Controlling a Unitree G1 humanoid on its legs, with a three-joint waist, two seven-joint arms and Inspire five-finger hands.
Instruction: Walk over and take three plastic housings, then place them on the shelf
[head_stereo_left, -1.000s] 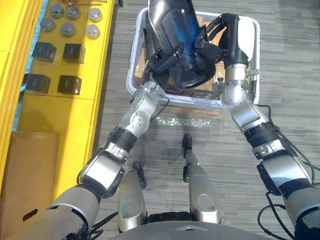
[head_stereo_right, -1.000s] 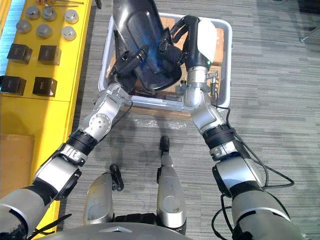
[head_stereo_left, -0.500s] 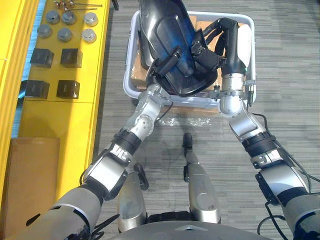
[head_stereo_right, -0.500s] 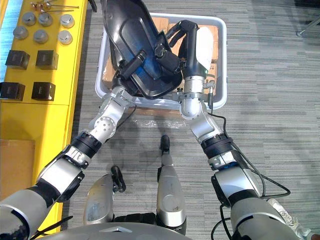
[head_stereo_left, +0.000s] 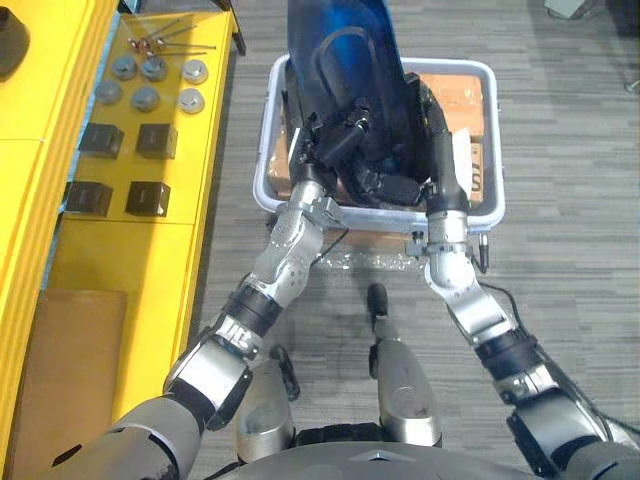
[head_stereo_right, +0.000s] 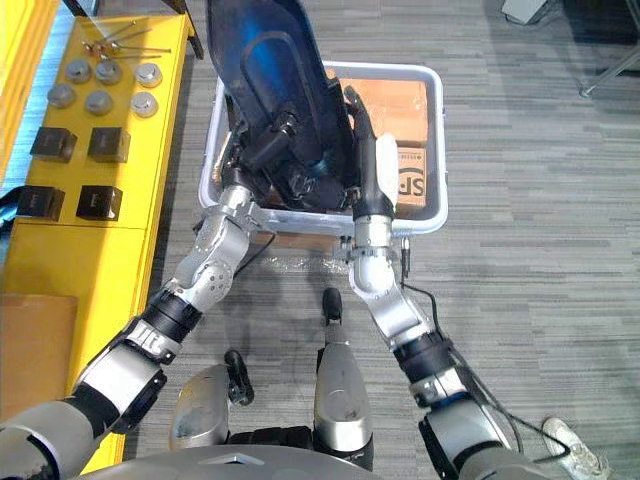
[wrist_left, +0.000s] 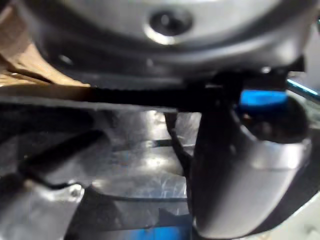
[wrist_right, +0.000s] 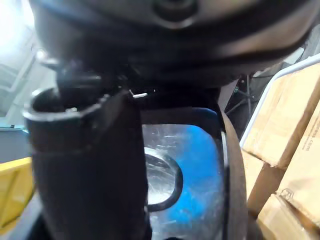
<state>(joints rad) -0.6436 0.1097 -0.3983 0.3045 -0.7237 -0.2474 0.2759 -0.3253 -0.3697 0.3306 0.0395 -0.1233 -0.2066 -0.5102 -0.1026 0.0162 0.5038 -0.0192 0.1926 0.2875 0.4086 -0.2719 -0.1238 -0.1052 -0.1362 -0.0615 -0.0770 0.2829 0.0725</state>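
Note:
A large glossy black plastic housing (head_stereo_left: 345, 70) with a blue sheen stands tilted up over a white bin (head_stereo_right: 441, 140). My left hand (head_stereo_left: 335, 145) is curled round its lower left edge, and the housing's shiny inside (wrist_left: 140, 165) shows past that hand in the left wrist view. My right hand (head_stereo_right: 362, 150) lies along the housing's right edge, fingers straight and white back-of-hand cover facing outward. In the right wrist view the blue inside of the housing (wrist_right: 200, 185) sits just beyond the thumb (wrist_right: 90, 170).
Cardboard boxes (head_stereo_left: 460, 95) fill the bin. A yellow shelf (head_stereo_left: 170, 240) runs along the left, bearing black blocks (head_stereo_left: 150, 140) and round metal parts (head_stereo_left: 150, 85). A brown cardboard sheet (head_stereo_left: 70, 370) lies at lower left. Clear plastic wrap (head_stereo_left: 370, 262) lies on the carpet before the bin.
The housing has been tipped more upright above the bin. My right hand has gone from curled on the housing to straight along its edge. The view has shifted.

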